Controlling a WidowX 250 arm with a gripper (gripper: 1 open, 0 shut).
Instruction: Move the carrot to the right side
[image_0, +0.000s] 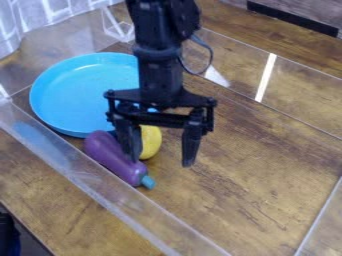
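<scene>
You have the end effector (160, 146) open, its two fingers well apart and pointing down over the desk (254, 175), with nothing gripped between them that you can see. You can't make out a carrot anywhere in this view; if it is here, it is hidden behind the arm or is not recognisable. What you do see near the fingertips is a yellow vegetable (151, 141), partly covered by the end effector, and beside it a purple eggplant (112, 157) lying at a slant near the blue bowl (64, 88).

Settle which thing is meant before you close. If it is the yellow piece, expect it to be light, firm and smooth, with a rounded skin that may roll or squirt out of a shallow pinch. Take it across its narrow middle, fingers low on both flanks, and squeeze gently. Mind the eggplant: it lies so near that a finger coming down could nudge it or catch it along with the yellow piece.

If a real carrot turns up, it is likely stiff and light, tapered and inclined to roll. Take it across the thicker part, close to its balance point, so that it doesn't swing as you carry it right.
</scene>
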